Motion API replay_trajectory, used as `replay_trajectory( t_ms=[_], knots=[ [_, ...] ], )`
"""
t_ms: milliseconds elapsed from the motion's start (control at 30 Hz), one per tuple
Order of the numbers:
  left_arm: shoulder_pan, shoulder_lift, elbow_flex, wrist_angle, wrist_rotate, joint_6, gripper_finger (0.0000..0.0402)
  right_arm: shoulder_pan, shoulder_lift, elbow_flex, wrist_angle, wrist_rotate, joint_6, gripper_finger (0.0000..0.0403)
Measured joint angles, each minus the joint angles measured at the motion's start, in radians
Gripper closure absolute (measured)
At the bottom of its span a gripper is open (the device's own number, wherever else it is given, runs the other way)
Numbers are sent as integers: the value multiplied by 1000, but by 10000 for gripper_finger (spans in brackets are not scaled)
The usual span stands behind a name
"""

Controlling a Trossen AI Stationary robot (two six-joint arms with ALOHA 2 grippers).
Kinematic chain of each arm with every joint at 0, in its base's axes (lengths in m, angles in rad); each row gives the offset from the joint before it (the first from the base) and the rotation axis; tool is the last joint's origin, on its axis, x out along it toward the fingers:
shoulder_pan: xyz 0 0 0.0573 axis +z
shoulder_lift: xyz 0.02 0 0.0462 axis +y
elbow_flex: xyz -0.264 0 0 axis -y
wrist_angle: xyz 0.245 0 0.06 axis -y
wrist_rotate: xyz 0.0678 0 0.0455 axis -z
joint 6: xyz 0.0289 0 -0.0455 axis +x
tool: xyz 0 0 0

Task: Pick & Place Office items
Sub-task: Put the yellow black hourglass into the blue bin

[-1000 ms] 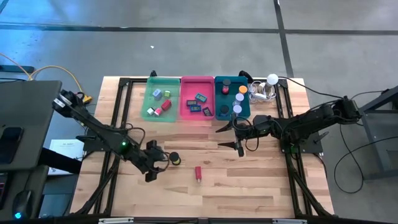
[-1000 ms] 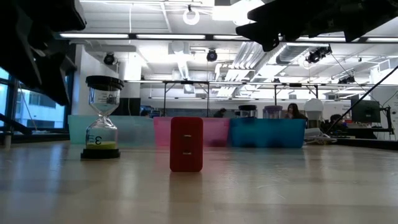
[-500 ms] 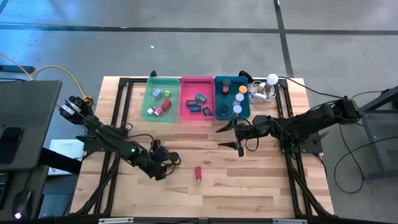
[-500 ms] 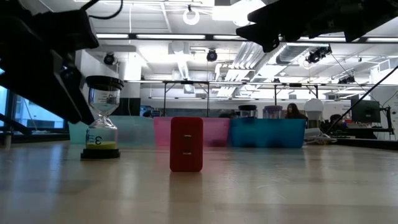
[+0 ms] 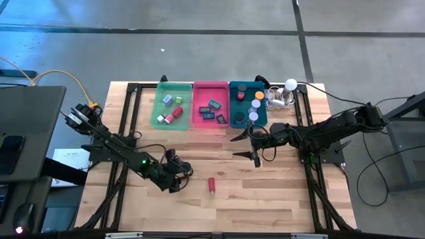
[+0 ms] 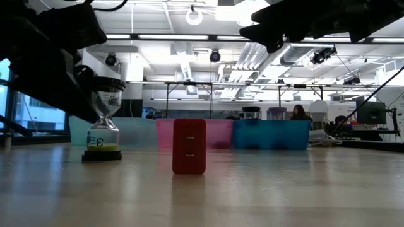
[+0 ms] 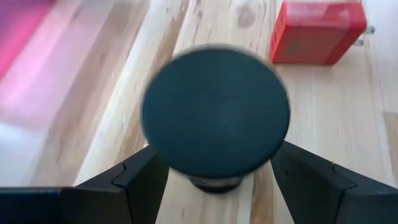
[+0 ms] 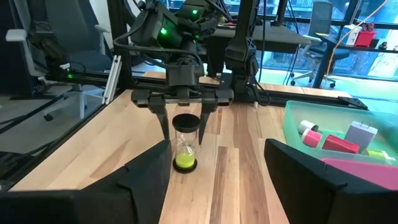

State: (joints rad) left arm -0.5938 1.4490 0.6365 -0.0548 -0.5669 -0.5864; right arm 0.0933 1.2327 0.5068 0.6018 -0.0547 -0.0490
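Observation:
A small hourglass (image 6: 103,126) with black caps and yellow-green sand stands upright on the wooden table, left of centre. My left gripper (image 8: 185,118) is open. Its two fingers (image 8: 163,124) stand on either side of the hourglass's top cap (image 7: 214,112), and the right wrist view shows gaps between them. A red block (image 5: 211,184) stands on the table to the right of the hourglass and a little nearer. My right gripper (image 5: 247,147) hangs open and empty above the table, on the near side of the teal tray (image 5: 234,103).
Green (image 5: 161,106), pink (image 5: 199,99) and teal trays sit side by side at the table's far edge with several small items in them. A white ball with cables (image 5: 291,84) lies at the far right. Bare wood spreads around the red block.
My left gripper has come down and gone toward the table's right edge, tipping as it went, from beside the hourglass until its fingers stand around the top cap. The hourglass and the red block have stayed where they were.

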Motion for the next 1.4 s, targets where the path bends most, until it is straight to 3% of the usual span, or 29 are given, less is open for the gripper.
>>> replay_trajectory(
  t_ms=[467, 800, 1167, 1400],
  knots=[
    [23, -1, 0, 72, -37, 102, 159, 0, 0, 0, 0, 3, 0, 155],
    [24, -1, 0, 74, -31, 102, 237, 0, 0, 0, 0, 3, 0, 155],
    [24, -16, 1, 90, -44, 127, 231, 0, 0, 0, 0, 3, 0, 155],
    [24, -162, 9, 272, -180, 265, 236, 0, 0, 0, 0, -11, -13, 155]
  ],
)
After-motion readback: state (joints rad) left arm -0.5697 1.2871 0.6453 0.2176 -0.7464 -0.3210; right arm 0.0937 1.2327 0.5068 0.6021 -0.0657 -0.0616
